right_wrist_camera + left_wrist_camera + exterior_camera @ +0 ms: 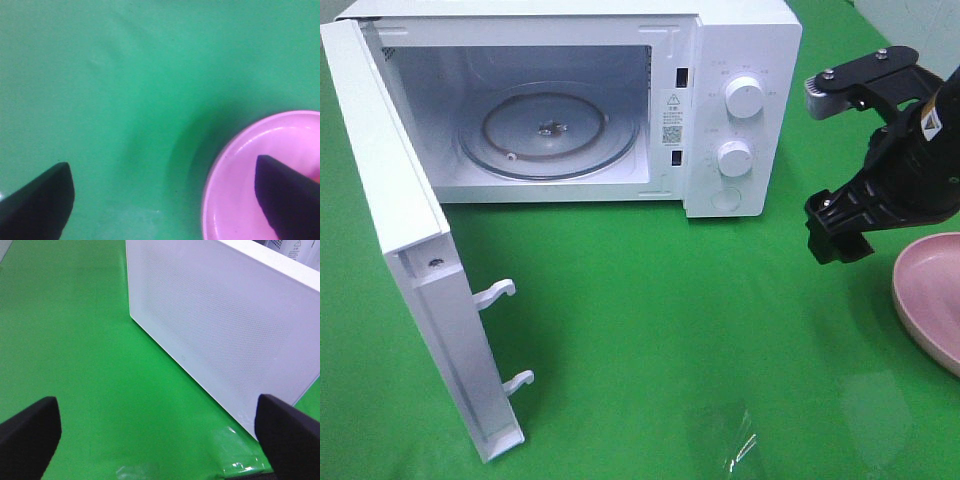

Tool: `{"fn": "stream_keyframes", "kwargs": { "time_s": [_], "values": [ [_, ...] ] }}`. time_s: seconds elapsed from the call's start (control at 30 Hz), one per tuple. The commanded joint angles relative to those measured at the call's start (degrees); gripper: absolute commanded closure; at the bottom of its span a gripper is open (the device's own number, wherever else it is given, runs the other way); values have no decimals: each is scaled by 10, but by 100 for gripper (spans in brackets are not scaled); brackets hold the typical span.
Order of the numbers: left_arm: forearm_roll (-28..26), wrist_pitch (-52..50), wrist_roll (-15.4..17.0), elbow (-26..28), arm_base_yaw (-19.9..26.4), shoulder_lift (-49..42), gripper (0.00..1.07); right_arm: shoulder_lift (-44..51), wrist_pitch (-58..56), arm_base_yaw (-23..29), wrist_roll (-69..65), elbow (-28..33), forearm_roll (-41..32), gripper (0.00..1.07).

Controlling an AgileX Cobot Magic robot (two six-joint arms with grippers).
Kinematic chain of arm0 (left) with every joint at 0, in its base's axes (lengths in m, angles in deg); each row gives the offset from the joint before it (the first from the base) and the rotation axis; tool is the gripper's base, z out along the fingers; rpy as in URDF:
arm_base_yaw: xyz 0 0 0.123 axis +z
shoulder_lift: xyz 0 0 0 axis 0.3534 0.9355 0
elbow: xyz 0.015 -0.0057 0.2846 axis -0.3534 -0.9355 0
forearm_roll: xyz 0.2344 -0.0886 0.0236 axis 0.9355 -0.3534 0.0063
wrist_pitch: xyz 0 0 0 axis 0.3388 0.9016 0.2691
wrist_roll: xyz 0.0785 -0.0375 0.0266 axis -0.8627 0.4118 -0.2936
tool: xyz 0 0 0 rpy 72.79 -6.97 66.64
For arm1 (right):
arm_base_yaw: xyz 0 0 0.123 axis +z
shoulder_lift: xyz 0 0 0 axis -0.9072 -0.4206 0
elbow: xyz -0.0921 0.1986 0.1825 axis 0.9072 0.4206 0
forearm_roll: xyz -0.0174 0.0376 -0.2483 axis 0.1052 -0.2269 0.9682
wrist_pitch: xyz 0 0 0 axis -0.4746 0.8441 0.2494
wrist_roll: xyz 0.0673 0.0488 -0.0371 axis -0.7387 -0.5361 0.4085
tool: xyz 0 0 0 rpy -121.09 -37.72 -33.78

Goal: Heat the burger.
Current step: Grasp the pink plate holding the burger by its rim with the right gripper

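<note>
Burger (316,176): 1 sliver on 1 pink plate (239,192); 1 open microwave (745,45); left gripper (160,440), right gripper (165,197) spread.

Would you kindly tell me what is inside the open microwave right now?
Only the glass turntable lies inside the microwave, with nothing on it. The cavity's ceiling is hidden by the casing.

A white sticker (672,116) on the front frame of the open microwave oven (740,60) bears a warning triangle and a QR-style code; its fine print is too small to read. Faint grey markings ring the upper dial (744,98) and lower dial (733,157), equally illegible.
</note>
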Motion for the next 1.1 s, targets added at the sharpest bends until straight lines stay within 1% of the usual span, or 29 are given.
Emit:
{"fn": "stream_keyframes", "kwargs": {
  "time_s": [0.03,0.1,0.13,0.17,0.2,0.3,0.33,0.43,0.5,0.67,0.8,1.1],
  "values": [
    [0,-1,-2,0,-3,-13,9,4,-11,-22,-3,-1,6,17],
    [0,-1,-2,0,-3,-13,9,4,-13,-30,-3,-1,6,17],
    [0,-1,-2,0,-3,-13,9,4,-18,-48,-4,0,3,18],
    [0,-1,-2,0,-3,-13,9,4,-18,-48,-4,0,3,18],
    [0,-1,-2,0,-3,-13,9,4,-22,-67,-3,2,-1,20],
    [0,-1,-2,0,-3,-13,9,4,-25,-81,-3,2,-8,20],
    [0,-1,-2,0,-3,-13,9,4,-33,-97,-3,2,-12,21],
    [0,-1,-2,0,-3,-13,9,4,-46,-112,-3,2,-13,22],
    [0,-1,-2,0,-3,-13,9,4,-57,-136,-2,2,-25,23],
    [0,-1,-2,0,-3,-13,9,4,-56,-139,5,2,-34,23],
    [0,-1,-2,0,-3,-13,9,4,-48,-139,28,2,-59,25],
    [0,-1,-2,0,-3,-13,9,-11,-45,-139,28,7,-62,26]
  ]
}}
